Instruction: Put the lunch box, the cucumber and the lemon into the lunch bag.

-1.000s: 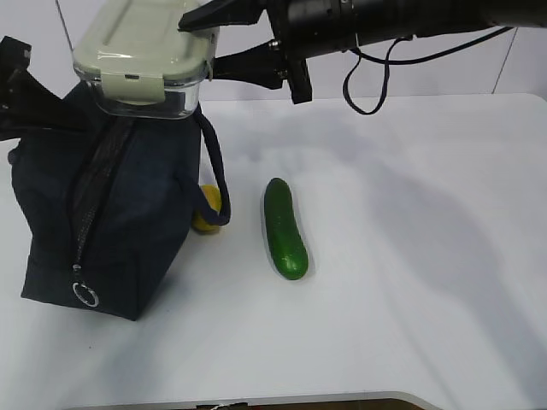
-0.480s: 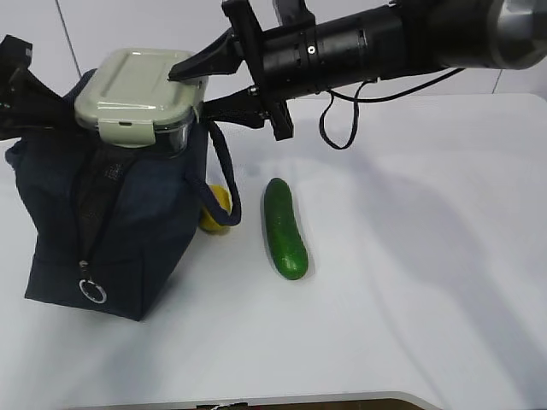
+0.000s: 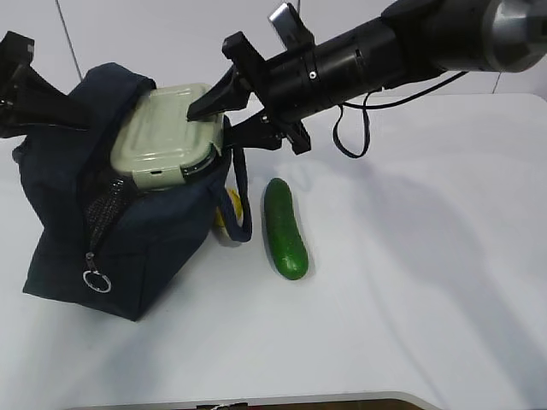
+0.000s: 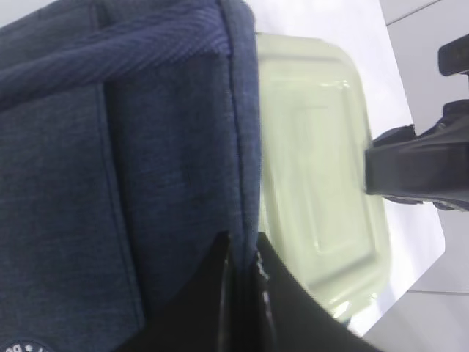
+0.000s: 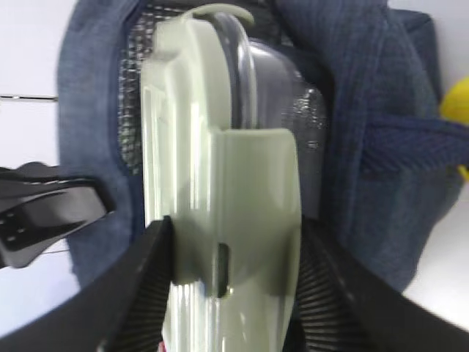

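Note:
The navy lunch bag (image 3: 128, 231) stands at the left with its top open. The lunch box (image 3: 167, 128), clear with a sage-green lid, sits tilted in the bag's mouth, partly inside. My right gripper (image 3: 224, 107) is shut on the box's clip side; in the right wrist view (image 5: 233, 229) its jaws press on the lid and base (image 5: 212, 147). My left gripper (image 3: 79, 113) is shut on the bag's top edge (image 4: 238, 147) and holds it up, seen in the left wrist view (image 4: 243, 253). The cucumber (image 3: 285, 228) lies right of the bag. The lemon (image 3: 222, 211) is mostly hidden behind a handle.
White table (image 3: 410, 282) stretches to the right of the cucumber and in front of the bag. The zipper's metal ring pull (image 3: 97, 280) hangs on the bag's front corner. A black cable (image 3: 346, 137) loops under the right arm. The lemon's edge shows in the right wrist view (image 5: 456, 110).
My right gripper has brought the lunch box down from above the bag into its open mouth. The bag's top has spread wider and its handle now hangs over the lemon.

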Motion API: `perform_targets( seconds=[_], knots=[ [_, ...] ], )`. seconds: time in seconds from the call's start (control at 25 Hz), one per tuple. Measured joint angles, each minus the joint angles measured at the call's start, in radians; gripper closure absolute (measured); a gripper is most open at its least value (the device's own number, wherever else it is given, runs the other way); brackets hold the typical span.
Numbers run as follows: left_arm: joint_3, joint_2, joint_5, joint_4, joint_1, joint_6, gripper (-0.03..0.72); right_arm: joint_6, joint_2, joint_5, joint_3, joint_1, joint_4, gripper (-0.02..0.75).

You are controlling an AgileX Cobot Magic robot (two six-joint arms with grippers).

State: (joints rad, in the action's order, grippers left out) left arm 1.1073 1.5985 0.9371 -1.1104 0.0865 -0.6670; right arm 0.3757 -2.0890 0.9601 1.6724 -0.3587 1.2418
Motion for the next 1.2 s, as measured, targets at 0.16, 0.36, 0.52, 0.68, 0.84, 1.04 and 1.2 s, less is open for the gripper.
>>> perform_targets(
  seconds=[0.16,0.36,0.52,0.68,0.84,1.04,1.2],
  knots=[
    [0.000,0.000,0.000,-0.003,-0.001,0.000,0.704,-0.012,0.000,-0.027,0.000,-0.015,-0.044,0.349],
    [0.000,0.000,0.002,-0.005,-0.001,0.000,0.704,-0.014,0.000,-0.076,0.000,-0.051,-0.048,0.350],
    [0.000,0.000,0.006,-0.005,-0.001,0.000,0.704,-0.014,-0.004,-0.110,0.000,-0.070,-0.050,0.350],
    [0.000,0.000,0.012,-0.005,-0.001,0.000,0.704,-0.012,-0.009,-0.142,0.000,-0.085,-0.053,0.350],
    [0.000,0.000,0.018,-0.005,-0.001,0.000,0.704,-0.010,-0.030,-0.153,0.015,-0.110,-0.053,0.350],
    [0.000,0.000,0.029,-0.005,-0.001,0.000,0.704,-0.009,-0.059,-0.171,0.053,-0.146,-0.059,0.350],
    [0.000,0.000,0.029,-0.005,-0.001,-0.002,0.704,-0.007,-0.096,-0.168,0.106,-0.162,-0.054,0.350]
  ],
)
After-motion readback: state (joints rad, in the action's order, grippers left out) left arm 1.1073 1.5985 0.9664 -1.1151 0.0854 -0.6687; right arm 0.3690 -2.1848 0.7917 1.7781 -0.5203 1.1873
